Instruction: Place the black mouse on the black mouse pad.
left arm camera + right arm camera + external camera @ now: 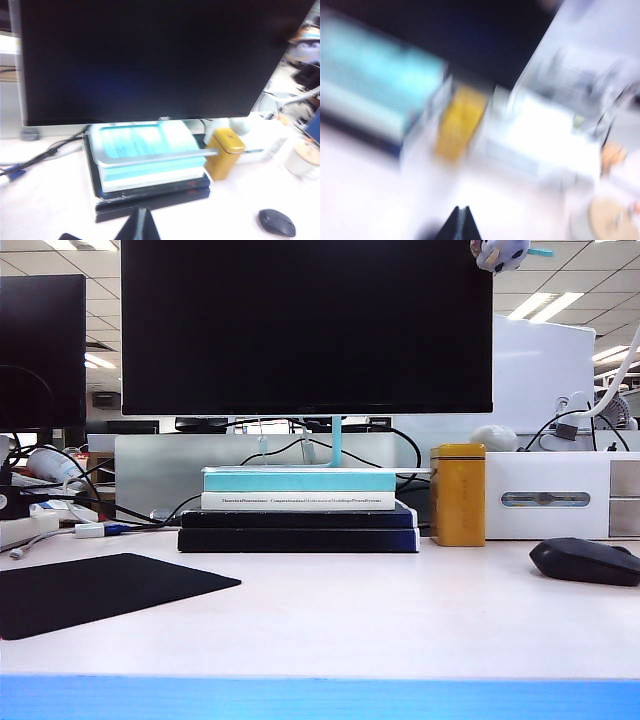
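- The black mouse (586, 561) sits untouched on the pale desk (380, 620) at the far right of the exterior view, well apart from the black mouse pad (95, 590), which lies flat at the far left; the left wrist view also catches the mouse (276, 222) near the desk's right end.
- Judged by its low, rounded matte shell, the mouse looks light and rigid, a little slick on the crown; the narrower flanks seem the surest place for two fingers to take hold, squeezing across its width.
- The pad appears thin and limp, a soft landing that should not shift much under a light object.
- The left gripper (138, 225) hangs above the desk in front of the stacked books (298, 510), its dark fingertips pressed together and holding nothing.
- The right gripper (459, 225) is likewise clenched and empty, seen only in a heavily blurred wrist view facing the yellow tin (458, 494) and a white box (548, 495).
- A large dark monitor (306, 325) stands on the books; a small logo on its lower bezel seems to read "AOC" in the left wrist view.
- Print runs along the white book's spine, too small to read.
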Controlling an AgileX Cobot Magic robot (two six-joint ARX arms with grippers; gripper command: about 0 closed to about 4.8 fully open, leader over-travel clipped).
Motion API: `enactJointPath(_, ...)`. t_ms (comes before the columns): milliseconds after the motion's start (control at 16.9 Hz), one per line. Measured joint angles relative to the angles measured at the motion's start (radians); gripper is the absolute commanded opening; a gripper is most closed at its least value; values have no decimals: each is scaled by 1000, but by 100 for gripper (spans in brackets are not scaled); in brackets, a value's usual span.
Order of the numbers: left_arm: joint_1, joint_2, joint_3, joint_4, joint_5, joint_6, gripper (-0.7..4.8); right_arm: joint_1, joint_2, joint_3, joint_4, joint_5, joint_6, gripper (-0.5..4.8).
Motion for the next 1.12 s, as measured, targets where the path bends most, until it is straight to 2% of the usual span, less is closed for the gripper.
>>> enactJointPath(177,0,0,0,0,1,-1,-3,-18,102,16,-63,-4,-82,-1)
enactJointPath(355,0,0,0,4,4,-1,-3,-29,215,16,-122,-5,-113,0)
enactJointPath(414,0,0,0,6,4,-1,-3,-30,234,16,-139,-5,-114,49)
enactJointPath(473,0,0,0,8,4,-1,-3,-33,255,15,-163,-13,-114,412)
enactJointPath(532,0,0,0,8,4,-1,-3,-35,285,16,-201,-43,-126,479)
enactJointPath(769,0,0,0,10,4,-1,-3,-36,417,14,-292,-51,-142,479)
enactJointPath(946,0,0,0,11,4,-1,-3,-40,476,14,-246,-50,-151,479)
enactJointPath(1123,0,0,0,11,4,-1,-3,-45,500,14,-219,-55,-222,479)
